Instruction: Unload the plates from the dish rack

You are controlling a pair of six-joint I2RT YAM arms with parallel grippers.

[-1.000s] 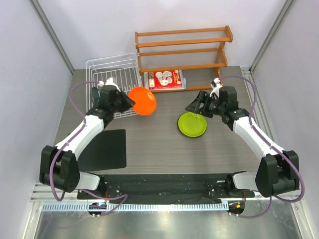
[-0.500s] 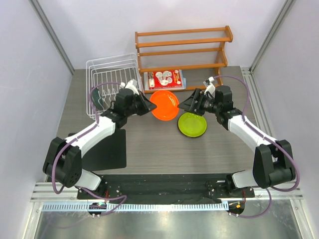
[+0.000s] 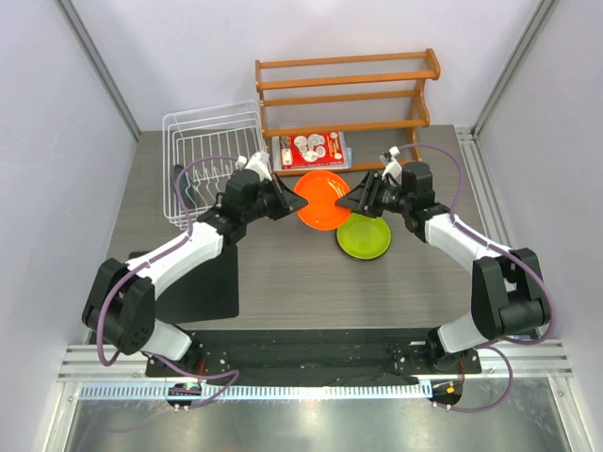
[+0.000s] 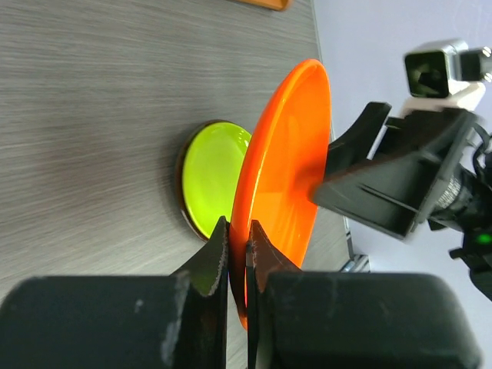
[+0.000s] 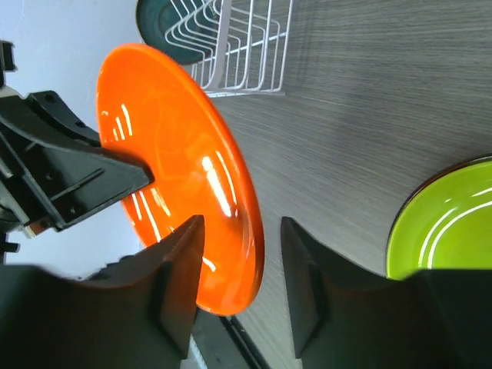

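Currently listed: orange plate (image 3: 320,200), one piece, held off the table (image 3: 283,273) between the two arms, tilted well off the flat, just beside the green plate (image 3: 366,237), which lies flat on the table. Left gripper (image 3: 283,200): pressed tight on the near rim, one finger on each face. Right gripper (image 3: 350,201): jaws spread, straddling the opposite rim, with a gap visible on at least one side, so no grip there yet. Material, by appearance: glossy, rigid, thin-walled, probably light plastic or melamine; it holds its shape from a single edge pinch without sagging. Handling notes: the surface looks slick, so a shallow bite at the lip could slide or let the plate pivot; best taken deeper over the raised rim, fingers square to both faces, opposite the other hold. Unlikely to shatter, though a drop could knock it against the green plate. Other stock: teal plate (image 5: 157,19) standing at the end of the rack (image 3: 203,127); red plate not seen.
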